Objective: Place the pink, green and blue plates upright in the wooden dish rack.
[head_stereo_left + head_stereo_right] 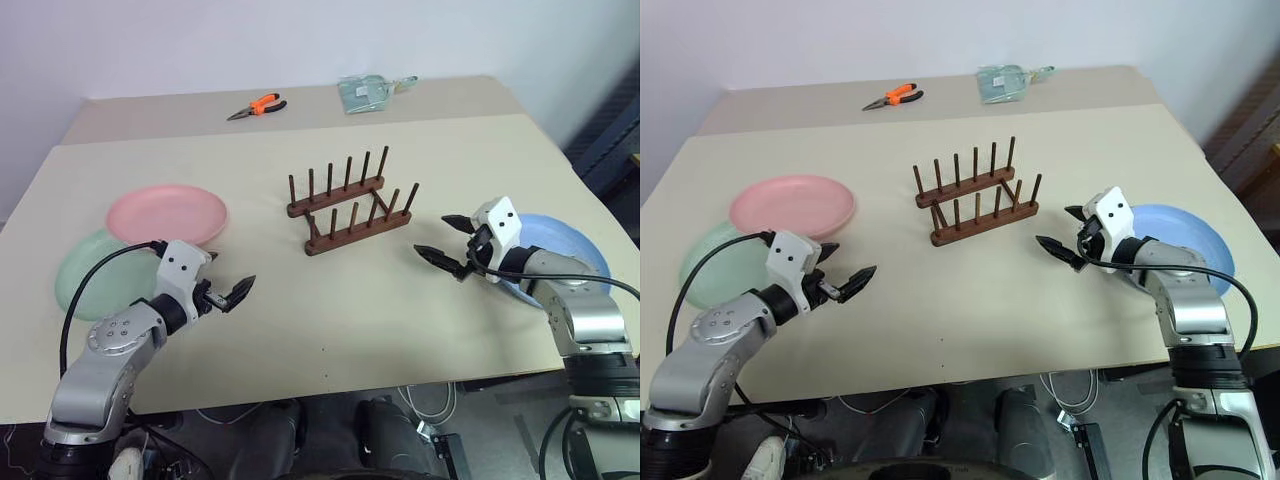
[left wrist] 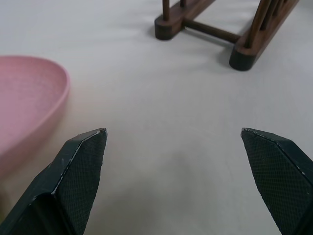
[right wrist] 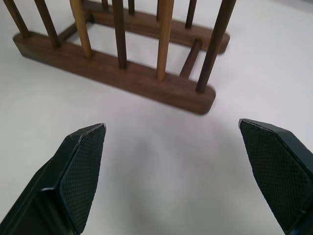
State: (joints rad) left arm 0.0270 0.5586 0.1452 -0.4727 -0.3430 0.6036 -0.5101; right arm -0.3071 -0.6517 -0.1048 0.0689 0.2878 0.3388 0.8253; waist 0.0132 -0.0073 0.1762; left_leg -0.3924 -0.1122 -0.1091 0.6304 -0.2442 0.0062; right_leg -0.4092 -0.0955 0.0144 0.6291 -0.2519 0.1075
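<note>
We see a beige bench (image 1: 330,310) bearing the wooden dish rack (image 1: 349,205) mid-frame, pink plate (image 1: 167,214) and green plate (image 1: 85,278) left, blue plate (image 1: 565,245) right, pliers (image 1: 258,105) and a packet (image 1: 366,92) at top.

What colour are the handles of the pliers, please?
Orange, on the pliers; clearest in the left eye view.

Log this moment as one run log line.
rack empty | pink plate overlapping green plate | blue plate flat | left gripper open | right gripper open

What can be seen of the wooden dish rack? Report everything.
The wooden dish rack is dark brown, with two parallel base rails joined by crossbars, each rail bearing a row of thin upright pegs. It stands upright near the middle of the table, holding no plates. Nothing touches it but the tabletop.
</note>
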